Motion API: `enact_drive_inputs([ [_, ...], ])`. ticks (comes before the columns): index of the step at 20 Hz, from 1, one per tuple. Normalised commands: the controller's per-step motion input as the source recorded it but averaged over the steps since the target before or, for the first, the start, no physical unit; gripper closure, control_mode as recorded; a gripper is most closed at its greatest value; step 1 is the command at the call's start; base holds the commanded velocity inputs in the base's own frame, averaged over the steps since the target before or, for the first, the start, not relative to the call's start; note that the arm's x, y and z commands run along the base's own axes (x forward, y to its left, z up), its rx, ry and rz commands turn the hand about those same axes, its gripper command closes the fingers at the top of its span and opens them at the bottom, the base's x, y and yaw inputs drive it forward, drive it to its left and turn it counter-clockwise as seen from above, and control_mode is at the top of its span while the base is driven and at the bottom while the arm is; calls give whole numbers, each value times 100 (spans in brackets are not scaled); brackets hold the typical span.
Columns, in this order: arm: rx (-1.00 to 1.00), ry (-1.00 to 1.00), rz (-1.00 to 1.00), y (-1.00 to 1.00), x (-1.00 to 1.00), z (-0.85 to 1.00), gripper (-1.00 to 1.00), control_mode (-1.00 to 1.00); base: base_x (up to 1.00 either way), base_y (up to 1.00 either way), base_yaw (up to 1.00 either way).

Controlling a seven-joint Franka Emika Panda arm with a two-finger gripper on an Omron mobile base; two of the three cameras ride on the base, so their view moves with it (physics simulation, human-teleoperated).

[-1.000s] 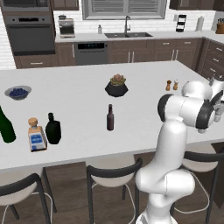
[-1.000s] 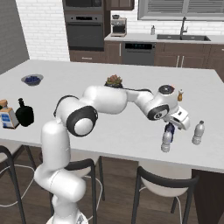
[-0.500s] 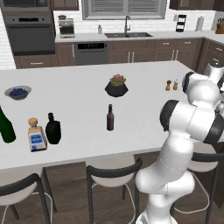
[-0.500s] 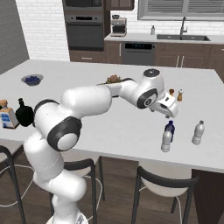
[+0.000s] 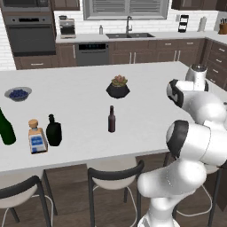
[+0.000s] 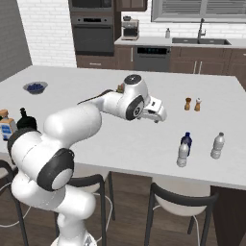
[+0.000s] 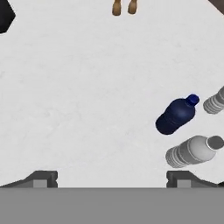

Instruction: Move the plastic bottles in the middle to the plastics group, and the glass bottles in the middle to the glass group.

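The small ribbed clear water bottle (image 6: 182,154) (image 7: 192,151) stands upright beside the dark blue plastic bottle (image 6: 186,142) (image 7: 175,116). The taller clear plastic bottle (image 6: 217,145) (image 7: 215,101) is just right of them. My gripper (image 6: 160,115) (image 7: 111,179) hovers over bare counter to their left, open, with nothing between its fingertips. On the counter's middle stands the slim dark brown bottle (image 5: 111,119). The squat black bottle (image 5: 53,131) (image 6: 24,120) is next to the square blue-labelled bottle (image 5: 36,136) (image 6: 6,126) and the tall green bottle (image 5: 5,128).
A potted succulent (image 5: 118,86) sits behind the brown bottle. Two small shakers (image 6: 192,104) (image 7: 122,6) stand beyond the plastic bottles. A bowl of blueberries (image 5: 17,93) (image 6: 35,87) is at the far left. Stools line the counter's near edge.
The gripper has risen off the dark blue bottle, leaving it beside the small clear one, and the arm has swung left and back over the counter.
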Motion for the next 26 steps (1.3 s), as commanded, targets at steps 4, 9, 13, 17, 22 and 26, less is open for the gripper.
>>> enact_drive_inputs([
  [4,0,3,28,86,21,33,-100,-100,0,0,0],
  [9,0,12,26,87,40,27,-100,-100,0,0,0],
  [13,0,19,24,92,27,2,-100,-100,0,0,0],
  [17,0,19,19,91,0,0,-100,-100,0,0,0],
  [22,0,5,5,85,-3,0,-100,-100,0,0,0],
  [26,0,-6,0,69,-16,-4,-100,-100,0,0,0],
])
